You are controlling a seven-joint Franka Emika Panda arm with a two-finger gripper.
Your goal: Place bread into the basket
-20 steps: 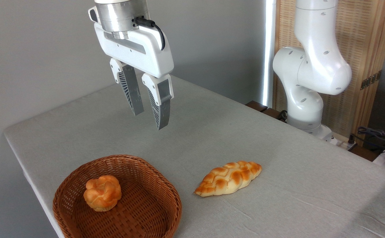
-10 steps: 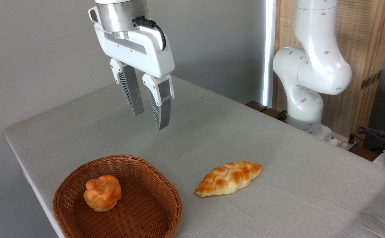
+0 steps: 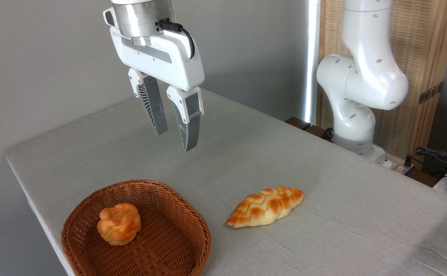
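Note:
The bread (image 3: 265, 206), a long braided loaf with a golden-orange crust, lies on the grey table to the right of the basket. The basket (image 3: 192, 220), round reddish-brown wicker, stands at the table's front left corner. My gripper (image 3: 174, 142) hangs high above the table, behind the basket and up-left of the loaf. It is open, with a wide gap and nothing between its fingers.
A small round knotted bun (image 3: 119, 223) rests inside the basket at its left. The arm's white base (image 3: 355, 111) stands at the table's far right edge, with cables (image 3: 438, 155) beyond it. The table's left edge runs close to the basket.
The gripper has drifted very slightly to the right. The loaf, basket and bun have not moved.

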